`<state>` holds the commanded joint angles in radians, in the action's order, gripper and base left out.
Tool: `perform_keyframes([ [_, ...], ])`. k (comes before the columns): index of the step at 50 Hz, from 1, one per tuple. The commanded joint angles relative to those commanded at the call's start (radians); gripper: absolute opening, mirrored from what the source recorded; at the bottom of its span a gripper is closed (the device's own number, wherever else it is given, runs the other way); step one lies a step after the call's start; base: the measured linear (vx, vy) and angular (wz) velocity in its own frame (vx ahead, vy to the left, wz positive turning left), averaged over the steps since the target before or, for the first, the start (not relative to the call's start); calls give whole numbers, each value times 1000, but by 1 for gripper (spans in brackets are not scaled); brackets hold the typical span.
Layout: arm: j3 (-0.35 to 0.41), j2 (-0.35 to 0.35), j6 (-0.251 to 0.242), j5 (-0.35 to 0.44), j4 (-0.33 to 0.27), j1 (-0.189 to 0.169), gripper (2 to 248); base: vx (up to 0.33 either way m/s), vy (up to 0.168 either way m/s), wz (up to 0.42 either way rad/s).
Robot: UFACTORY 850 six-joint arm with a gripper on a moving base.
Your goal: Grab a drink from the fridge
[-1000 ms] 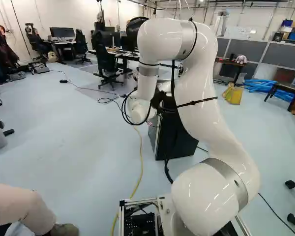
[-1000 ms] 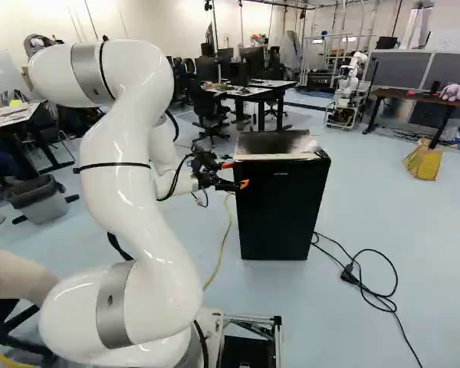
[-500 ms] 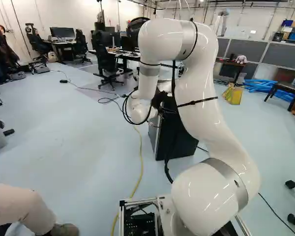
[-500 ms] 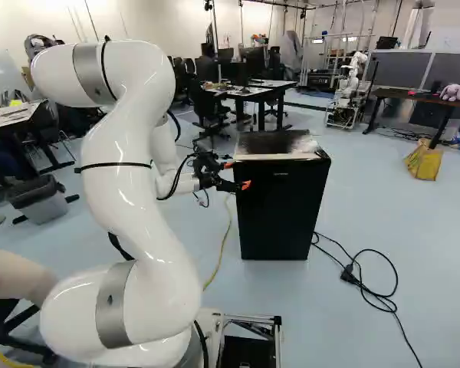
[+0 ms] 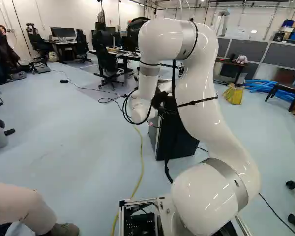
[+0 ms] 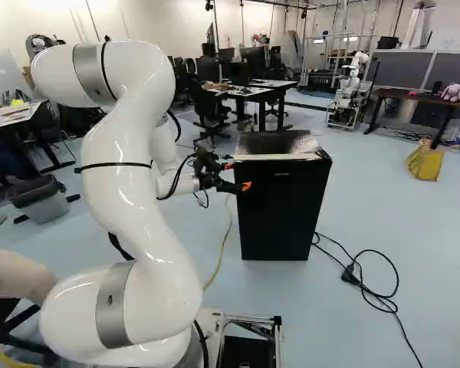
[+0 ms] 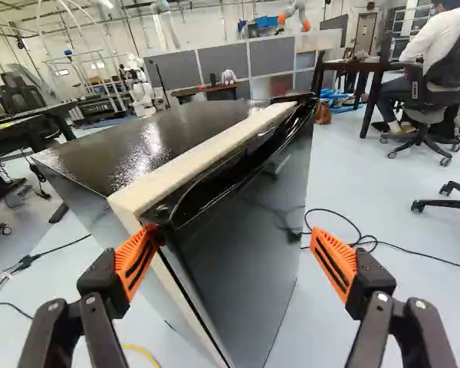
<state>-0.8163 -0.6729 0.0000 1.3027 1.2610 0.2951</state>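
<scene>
Fridge [image 6: 282, 211]: black, upright on the floor [image 6: 368, 230], right of centre in the right base view; its door [image 7: 249, 253] lies against the cabinet. Arm [image 6: 119, 192]: white, extended toward the fridge's upper part. Cable [image 6: 385, 299]: black, looped on the floor beside the fridge. Gripper [image 6: 237, 175]: jaws spread wide, one orange pad [image 7: 136, 259] at the door's upper corner, contact uncertain, the other ahead of the door's face, well apart from the first.

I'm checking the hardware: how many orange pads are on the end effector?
2. One orange pad is at the near top corner of the fridge door; the other pad stands out in front of the door's face.
</scene>
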Motion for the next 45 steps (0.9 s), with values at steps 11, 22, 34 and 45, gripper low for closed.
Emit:
perform_keyframes([
  [11, 4, 2, 0, 0, 15, 1, 247, 0, 0, 0],
  [22, 9, 5, 0, 0, 31, 2, 247, 0, -11, -26],
  [34, 14, 8, 0, 0, 49, 2, 247, 0, 0, 0],
  [45, 20, 11, 0, 0, 65, 3, 247, 0, 0, 0],
])
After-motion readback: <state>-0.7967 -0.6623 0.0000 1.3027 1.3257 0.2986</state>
